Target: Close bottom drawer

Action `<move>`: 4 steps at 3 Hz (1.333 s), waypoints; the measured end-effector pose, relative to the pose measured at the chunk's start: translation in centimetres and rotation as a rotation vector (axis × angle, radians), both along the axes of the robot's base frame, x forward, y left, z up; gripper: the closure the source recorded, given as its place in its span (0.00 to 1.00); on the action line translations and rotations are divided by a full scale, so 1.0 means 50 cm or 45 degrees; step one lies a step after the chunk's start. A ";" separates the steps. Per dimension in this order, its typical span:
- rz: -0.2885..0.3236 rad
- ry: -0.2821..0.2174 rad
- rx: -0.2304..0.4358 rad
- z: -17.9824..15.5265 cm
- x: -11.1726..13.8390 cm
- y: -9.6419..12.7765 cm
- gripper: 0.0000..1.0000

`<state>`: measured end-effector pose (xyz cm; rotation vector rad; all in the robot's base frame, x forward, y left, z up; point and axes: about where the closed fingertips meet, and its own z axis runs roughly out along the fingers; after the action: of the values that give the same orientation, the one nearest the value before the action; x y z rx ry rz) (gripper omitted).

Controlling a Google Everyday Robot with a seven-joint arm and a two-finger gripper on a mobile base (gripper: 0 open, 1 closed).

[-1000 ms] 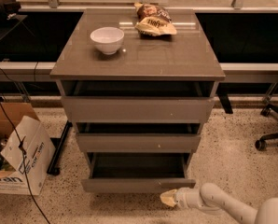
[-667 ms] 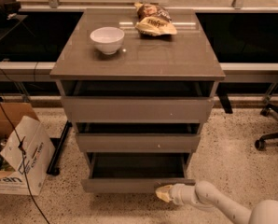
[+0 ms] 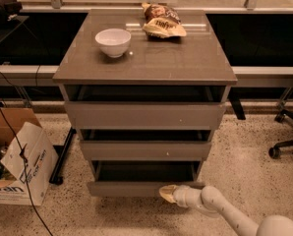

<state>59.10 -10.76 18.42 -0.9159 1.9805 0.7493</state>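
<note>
Gripper (image 3: 167, 193) low at bottom drawer (image 3: 127, 188) front, right of centre; floor (image 3: 136, 215) before panel open; cardboard box (image 3: 23, 163) left, chair base (image 3: 286, 144) right, both well apart

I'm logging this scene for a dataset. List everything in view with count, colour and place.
cabinet: one, grey-brown, centre.
top drawer: one, grey-brown, partly open.
middle drawer: one, grey-brown, partly open.
bottom drawer: one, grey-brown, lowest, open.
bowl: one, white, cabinet top, left.
snack bag: one, brown and yellow, cabinet top, rear.
cardboard box: one, brown and white, floor, left.
chair base: one, black, floor, right.
arm: one, white, lower right.
pincer: one, pale yellowish, at the bottom drawer's front, right part.
</note>
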 end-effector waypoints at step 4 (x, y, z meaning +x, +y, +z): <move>0.001 -0.131 0.014 0.022 0.060 0.028 0.00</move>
<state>62.10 -9.33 19.53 -0.9306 1.8842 0.6987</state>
